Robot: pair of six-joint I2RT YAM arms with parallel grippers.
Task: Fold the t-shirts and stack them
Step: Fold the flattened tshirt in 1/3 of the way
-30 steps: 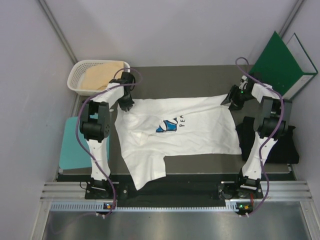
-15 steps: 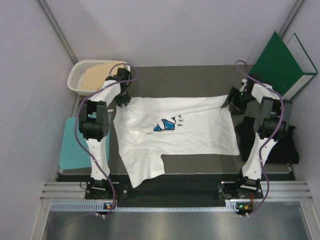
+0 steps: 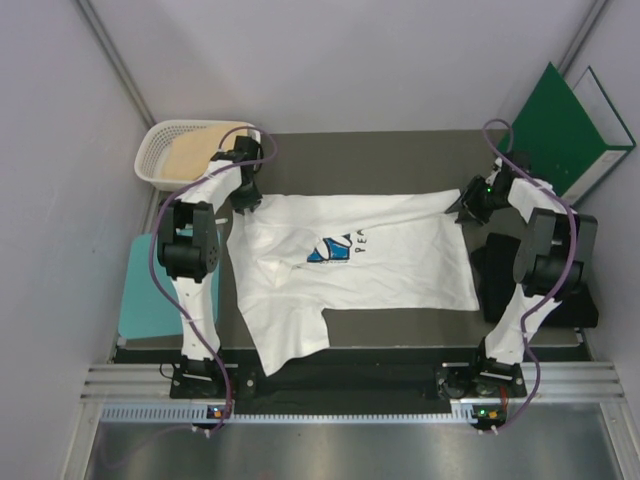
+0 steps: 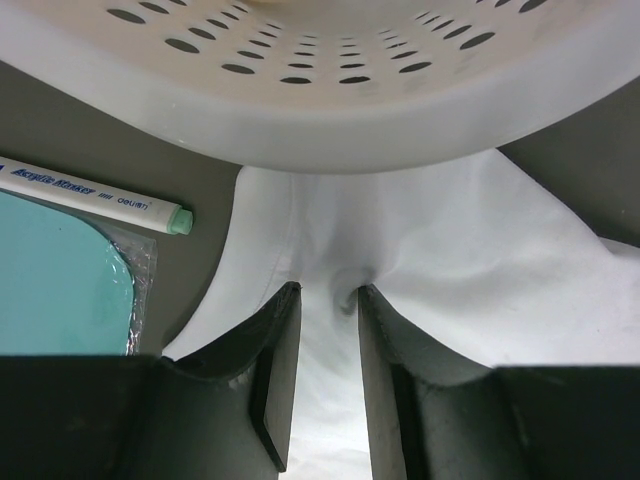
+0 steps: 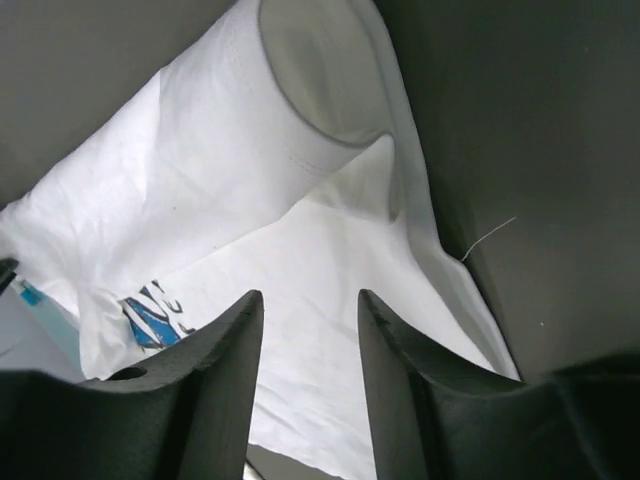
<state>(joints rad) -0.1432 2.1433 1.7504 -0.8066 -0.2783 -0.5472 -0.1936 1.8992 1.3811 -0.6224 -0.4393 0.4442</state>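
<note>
The white t-shirt [image 3: 350, 260] with a blue print [image 3: 335, 250] lies on the dark mat with its far side folded over. My left gripper [image 3: 244, 200] is at its far left corner. In the left wrist view that gripper [image 4: 330, 290] is narrowly open, its tips on puckered white cloth [image 4: 480, 250]. My right gripper [image 3: 466, 204] is over the far right hem corner. It [image 5: 310, 295] stands open above the shirt [image 5: 200, 170], holding nothing. The black t-shirt [image 3: 560, 290] lies at the right under the right arm. The tan-peach t-shirt [image 3: 195, 152] lies in the basket.
A white perforated basket [image 3: 150, 165] stands at the far left, right beside the left gripper, its wall [image 4: 330, 120] close above the fingers. A teal board [image 3: 140, 295] and a marker pen [image 4: 90, 195] lie to the left. A green binder [image 3: 560, 125] leans at the far right.
My left gripper moved toward the far left, drawing the shirt's corner out with it, then stayed. The right arm shifted slightly right and back, its gripper still over the hem corner.
</note>
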